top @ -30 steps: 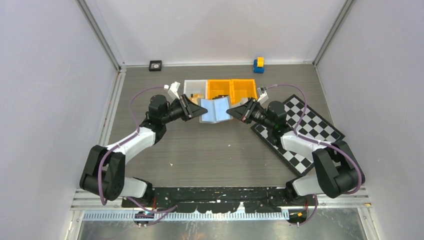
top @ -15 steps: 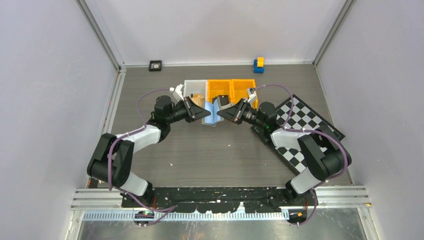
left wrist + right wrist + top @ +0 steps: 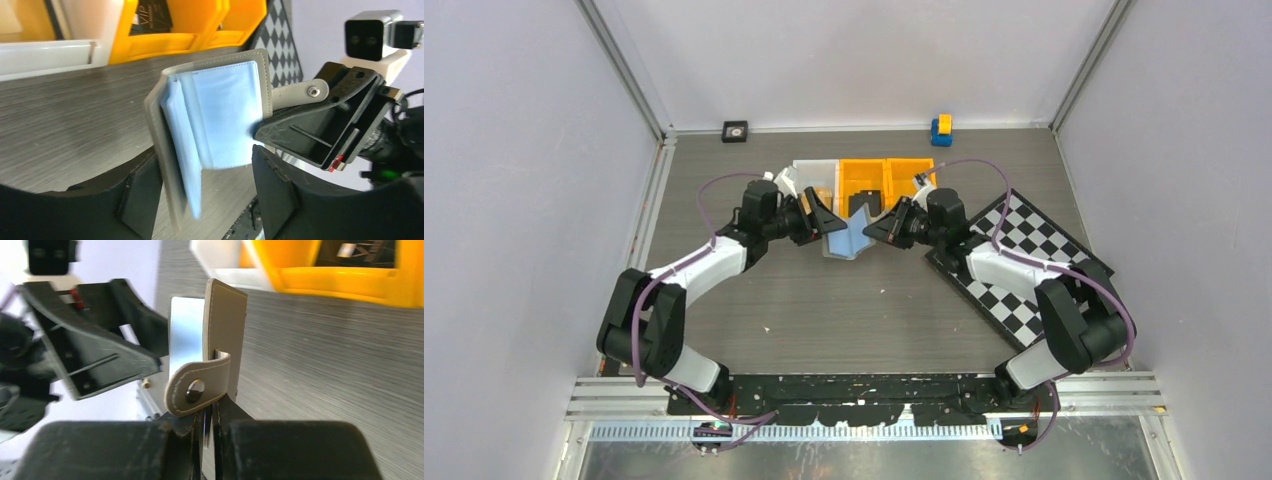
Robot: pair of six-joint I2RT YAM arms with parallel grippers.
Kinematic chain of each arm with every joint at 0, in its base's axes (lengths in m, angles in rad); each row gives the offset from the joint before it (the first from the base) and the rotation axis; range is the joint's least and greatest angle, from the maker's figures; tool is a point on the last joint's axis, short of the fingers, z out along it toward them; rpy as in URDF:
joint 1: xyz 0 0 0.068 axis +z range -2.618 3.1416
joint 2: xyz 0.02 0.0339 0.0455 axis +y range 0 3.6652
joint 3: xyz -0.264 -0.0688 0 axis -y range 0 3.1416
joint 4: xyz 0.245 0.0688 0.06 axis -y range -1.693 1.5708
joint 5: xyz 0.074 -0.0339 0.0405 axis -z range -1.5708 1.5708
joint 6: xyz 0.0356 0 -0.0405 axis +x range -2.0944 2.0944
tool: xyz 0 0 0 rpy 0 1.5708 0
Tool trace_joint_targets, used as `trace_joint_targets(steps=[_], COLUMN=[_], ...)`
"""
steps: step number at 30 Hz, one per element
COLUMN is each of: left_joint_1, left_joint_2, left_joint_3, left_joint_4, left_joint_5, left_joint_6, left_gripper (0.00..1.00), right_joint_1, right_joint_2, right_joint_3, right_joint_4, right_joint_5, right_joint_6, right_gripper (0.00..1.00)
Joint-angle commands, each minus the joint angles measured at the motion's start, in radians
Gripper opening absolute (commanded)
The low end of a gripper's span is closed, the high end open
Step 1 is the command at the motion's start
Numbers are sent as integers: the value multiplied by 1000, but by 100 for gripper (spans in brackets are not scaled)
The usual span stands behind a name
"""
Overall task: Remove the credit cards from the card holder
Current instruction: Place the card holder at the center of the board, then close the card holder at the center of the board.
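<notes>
The flat grey bi-fold card holder with pale blue-grey inner pockets point(image 3: 220, 110) hangs at the middle of the overhead frame, just below the row of plastic bins. The right gripper point(image 3: 210, 415) is pinched tight on its right cover beside the snap tab. The left gripper point(image 3: 202, 172) stands open, a finger on either side of the left cover, gripping nothing. The step in hand looks like letting go of the holder with the left gripper. The left jaws should open clear of that cover's outer edge, then pull gently away without tearing the holder free of the right grip. The holder is bent in a V, pockets facing up. Its long axis runs left to right between the grippers. A thin black credit card point(image 3: 859, 204) lies in the middle orange bin point(image 3: 864, 165). Whether any remain inside is unclear.
</notes>
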Motion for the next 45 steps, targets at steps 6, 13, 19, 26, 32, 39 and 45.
trace_joint_targets(steps=[6, 13, 19, 26, 32, 39, 45], left_joint_1=[4, 91, 106, 112, 117, 117, 117], left_joint_2=[-107, -145, -114, -109, -124, -150, -149], left_joint_3=[39, -78, -79, -75, -79, -82, -79], left_joint_4=[-255, -98, -83, -95, -96, -102, -103], left_joint_5=[-224, -219, -188, -196, -196, -199, -187], left_joint_6=[133, 10, -2, 11, 19, 24, 22], left_gripper=[76, 77, 76, 76, 72, 71, 70], right_joint_1=[31, 173, 290, 334, 345, 350, 350], right_joint_2=[-72, 34, 161, 284, 298, 160, 94], right_joint_3=[202, 364, 435, 496, 497, 423, 358], right_joint_4=[-593, -813, -826, -820, -785, -733, -636], right_joint_5=[307, 579, 690, 573, 471, 519, 550], right_joint_6=[-271, -390, -467, -527, -551, -543, -556], right_gripper=[1, 9, 37, 56, 70, 75, 72])
